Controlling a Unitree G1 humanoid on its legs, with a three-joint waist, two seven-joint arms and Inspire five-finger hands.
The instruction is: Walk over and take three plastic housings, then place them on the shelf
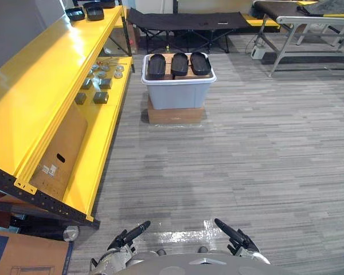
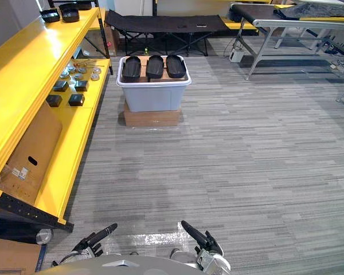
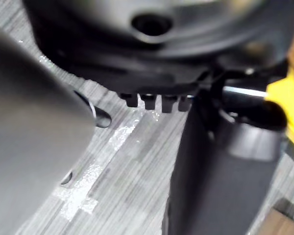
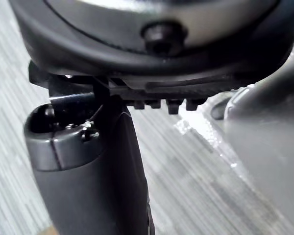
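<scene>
Black plastic housings [image 1: 179,64] lie three in a row, side by side, across the top of a pale grey bin [image 1: 178,93], which stands on a low cardboard box [image 1: 175,116] on the grey floor [image 1: 252,160], well ahead of the robot. The yellow shelf [image 1: 40,97] runs along the robot's left, its far end close to the bin, with small dark blocks and round metal parts [image 1: 100,77] on its lower level. The left hand [image 1: 132,234] and the right hand [image 1: 232,232] hang low near the body, fingers straight and pointing forward, both empty. The step in hand looks to be the walk over, so nothing of the pick is begun. To do it well, the robot should head straight for the bin and stop square to it, near enough that both arms reach the row without leaning. It should keep clear of the shelf's corner on the left. Raising the hands only on arrival would likely keep balance steadier, and taking an outer housing first leaves room for the fingers.
</scene>
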